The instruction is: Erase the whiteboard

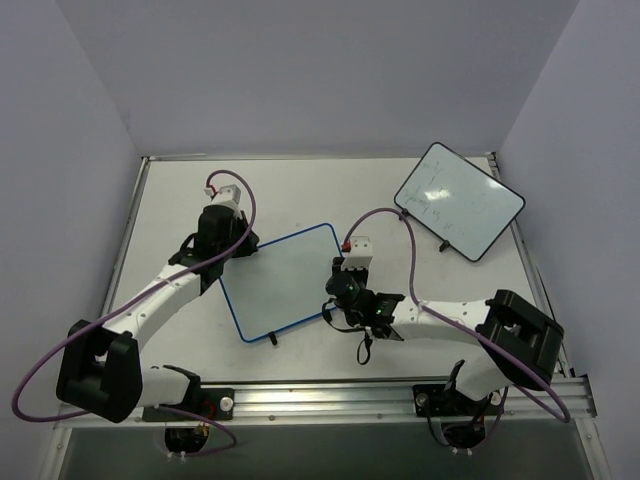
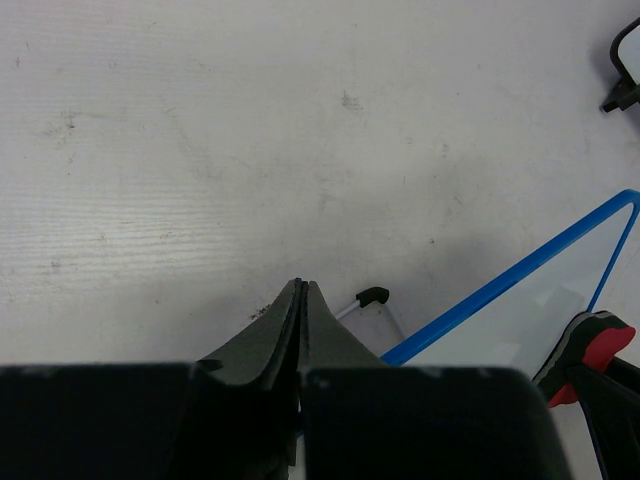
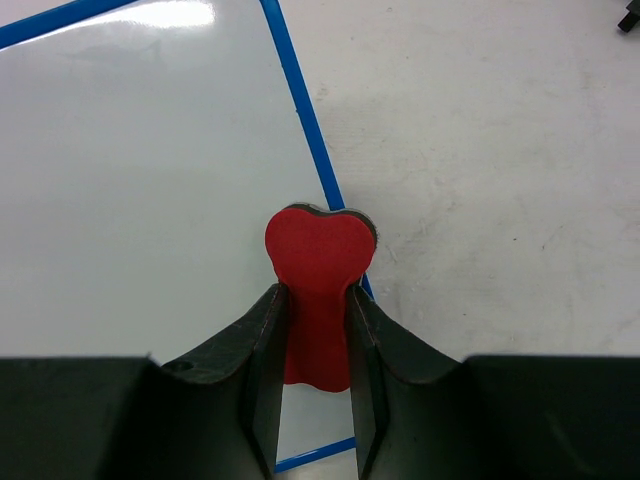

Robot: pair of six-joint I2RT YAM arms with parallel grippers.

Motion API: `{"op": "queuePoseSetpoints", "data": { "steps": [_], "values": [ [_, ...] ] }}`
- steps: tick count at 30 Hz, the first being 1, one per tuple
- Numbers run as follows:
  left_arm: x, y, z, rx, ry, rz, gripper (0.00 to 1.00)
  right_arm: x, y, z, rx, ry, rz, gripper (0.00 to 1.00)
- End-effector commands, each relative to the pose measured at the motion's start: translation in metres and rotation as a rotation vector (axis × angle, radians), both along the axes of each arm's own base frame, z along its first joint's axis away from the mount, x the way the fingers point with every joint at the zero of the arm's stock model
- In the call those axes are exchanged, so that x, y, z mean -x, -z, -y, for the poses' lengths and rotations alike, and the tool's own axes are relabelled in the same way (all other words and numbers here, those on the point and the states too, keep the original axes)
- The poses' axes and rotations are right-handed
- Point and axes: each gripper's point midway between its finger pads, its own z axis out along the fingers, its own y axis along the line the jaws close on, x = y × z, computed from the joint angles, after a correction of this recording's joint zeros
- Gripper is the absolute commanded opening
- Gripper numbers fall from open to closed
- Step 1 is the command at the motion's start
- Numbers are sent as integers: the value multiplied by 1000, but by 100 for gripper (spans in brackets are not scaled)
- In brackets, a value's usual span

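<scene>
The whiteboard (image 1: 280, 280), white with a blue rim, lies flat mid-table, and its surface shows no marks. My right gripper (image 3: 318, 310) is shut on a red eraser (image 3: 318, 260) with a dark underside. The eraser rests at the board's right rim (image 3: 310, 130). In the top view that gripper (image 1: 340, 280) sits at the board's right edge. My left gripper (image 2: 300, 288) is shut, tips pressed together, at the board's left corner (image 1: 225, 255). The blue rim (image 2: 520, 270) runs under its fingers; I cannot tell if it is pinched. A black foot (image 2: 373, 295) pokes out beside them.
A second whiteboard with a black rim (image 1: 460, 200) and faint marks lies at the back right; its corner shows in the left wrist view (image 2: 628, 55). Grey walls close in the table on three sides, and a metal rail (image 1: 400, 395) runs along the near edge.
</scene>
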Motion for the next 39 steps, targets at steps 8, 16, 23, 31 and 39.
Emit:
{"op": "queuePoseSetpoints", "data": {
  "steps": [8, 16, 23, 31, 39],
  "values": [
    [-5, -43, 5, 3, 5, 50, 17, 2, -51, 10, -35, 24, 17, 0],
    [-23, -83, -6, 16, -59, 124, 36, 9, -67, 36, -48, 103, -13, 0],
    [-29, -147, -10, 52, -75, 231, 38, 27, -59, 109, -47, 321, -124, 0],
    [-17, -175, -2, 94, -18, 268, 39, 57, -21, 161, -119, 484, -299, 4],
    [-8, -166, 2, 120, 8, 265, 40, 47, 16, 179, -202, 529, -382, 8]
  ]
}}
